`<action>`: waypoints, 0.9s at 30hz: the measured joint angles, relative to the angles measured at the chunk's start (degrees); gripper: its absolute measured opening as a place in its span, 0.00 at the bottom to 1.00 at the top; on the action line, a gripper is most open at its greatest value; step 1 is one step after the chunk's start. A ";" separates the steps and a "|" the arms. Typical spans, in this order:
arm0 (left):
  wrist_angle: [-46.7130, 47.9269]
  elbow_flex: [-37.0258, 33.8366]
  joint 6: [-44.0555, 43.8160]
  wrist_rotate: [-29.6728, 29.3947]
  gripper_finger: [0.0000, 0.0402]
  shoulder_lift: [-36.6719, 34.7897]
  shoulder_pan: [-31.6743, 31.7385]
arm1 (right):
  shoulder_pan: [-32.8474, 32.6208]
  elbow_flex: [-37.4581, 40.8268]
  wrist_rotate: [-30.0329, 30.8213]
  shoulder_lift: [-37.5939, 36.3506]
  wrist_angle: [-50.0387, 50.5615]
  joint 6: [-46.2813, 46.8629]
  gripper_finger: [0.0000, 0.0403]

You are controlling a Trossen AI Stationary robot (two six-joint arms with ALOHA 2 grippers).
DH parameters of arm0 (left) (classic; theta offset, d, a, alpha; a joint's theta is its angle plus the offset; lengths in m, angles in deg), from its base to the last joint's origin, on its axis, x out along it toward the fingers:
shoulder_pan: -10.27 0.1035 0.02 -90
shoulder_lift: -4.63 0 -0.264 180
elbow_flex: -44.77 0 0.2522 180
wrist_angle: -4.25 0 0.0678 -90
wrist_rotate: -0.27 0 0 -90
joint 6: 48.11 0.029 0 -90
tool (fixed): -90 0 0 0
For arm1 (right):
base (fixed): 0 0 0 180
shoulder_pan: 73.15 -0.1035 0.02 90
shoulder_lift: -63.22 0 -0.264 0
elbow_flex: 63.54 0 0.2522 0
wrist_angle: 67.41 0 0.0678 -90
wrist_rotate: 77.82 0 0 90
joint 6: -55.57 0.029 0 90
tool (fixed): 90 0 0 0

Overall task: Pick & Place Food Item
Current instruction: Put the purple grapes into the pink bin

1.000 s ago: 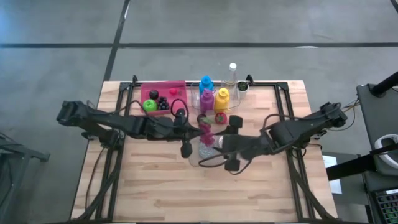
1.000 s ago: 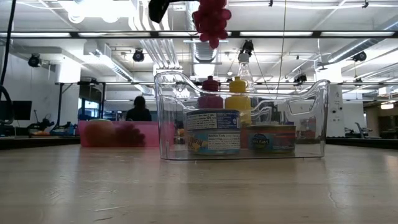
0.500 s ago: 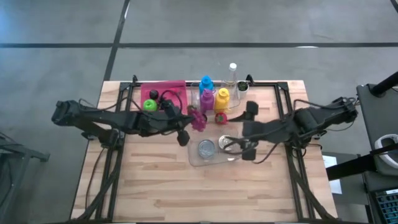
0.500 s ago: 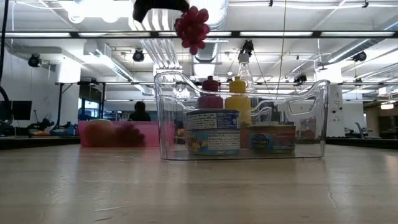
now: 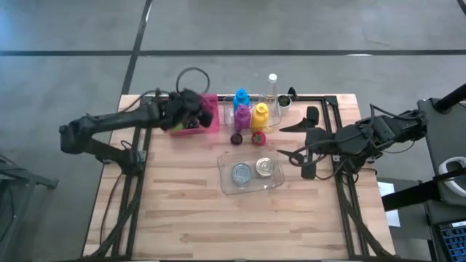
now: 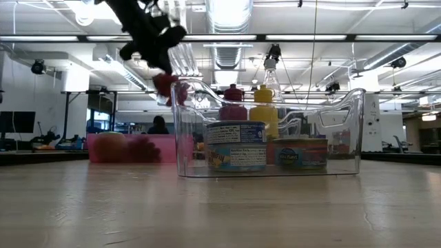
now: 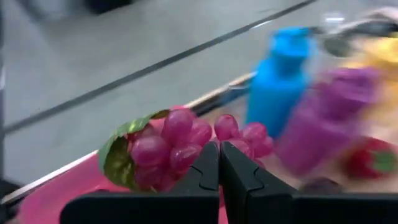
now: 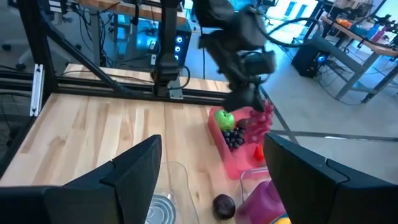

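My left gripper (image 5: 191,110) is shut on a bunch of pink grapes (image 7: 186,142) and hangs over the pink tray (image 5: 211,102) at the table's far left. In the low view the grapes (image 6: 169,86) hang above the tray (image 6: 131,148). The tray holds a green apple (image 8: 224,118) and dark grapes (image 8: 235,138). My right gripper (image 5: 293,142) is open and holds nothing. It hovers to the right of the clear bin (image 5: 227,182), which stands on the table with two cans (image 5: 242,173) inside. My left gripper pinches the grape bunch between its two shut fingertips (image 7: 208,163), near the middle of the bunch (image 7: 219,134) by its green leaf. The fingers slant down from the table's left side. The bunch hangs below them, lifted clear above the pink tray.
Blue (image 5: 242,97), purple (image 5: 242,116), yellow (image 5: 261,115) and clear (image 5: 272,86) bottles stand at the far edge beside the tray. A strawberry (image 5: 258,137) and a dark plum (image 5: 236,138) lie between bottles and bin. The near half of the table is bare wood.
My left gripper has carried the grapes from above the clear bin toward the table's far left, ending lower, over the pink tray. My right gripper has drawn back from the bin toward the table's right edge. The bin and cans have stayed put.
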State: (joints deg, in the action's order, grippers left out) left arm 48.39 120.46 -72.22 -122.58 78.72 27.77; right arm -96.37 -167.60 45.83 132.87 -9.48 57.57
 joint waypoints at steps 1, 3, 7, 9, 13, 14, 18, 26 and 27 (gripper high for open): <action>-0.03 -0.38 -0.01 1.13 0.00 0.00 2.46 | 0.00 0.00 0.06 -0.02 0.04 -0.02 0.69; -0.35 -1.15 -0.03 4.76 0.00 0.00 7.32 | 0.00 0.00 0.82 0.12 0.04 -0.04 0.69; -4.12 -4.80 -0.23 14.05 0.00 0.02 14.75 | 0.00 0.00 1.07 0.18 0.04 -0.06 0.67; -6.29 -6.75 -0.61 17.39 0.00 0.02 16.50 | 0.00 0.00 1.08 0.18 0.04 -0.06 0.66; -8.60 -9.47 -1.28 19.03 0.00 0.02 16.94 | 0.00 0.00 1.07 0.07 0.03 -0.06 0.65; -8.96 -9.88 -1.29 19.17 0.00 0.02 16.94 | 0.00 0.00 1.07 0.05 0.02 -0.06 0.65; -9.92 -12.08 -1.50 19.44 0.02 0.04 16.94 | 0.00 -0.02 1.07 0.07 0.02 -0.34 0.63; -11.77 -13.44 -1.79 19.42 0.19 0.07 17.00 | 0.02 -0.02 1.09 0.07 0.02 -0.63 0.65; -11.77 -13.44 -1.93 19.42 0.22 0.07 17.00 | 0.00 -0.02 1.07 0.07 0.00 -0.61 0.65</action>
State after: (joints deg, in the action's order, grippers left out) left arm 36.62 107.02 -74.15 -103.16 78.78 44.77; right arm -96.37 -167.62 46.90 132.94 -9.48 56.96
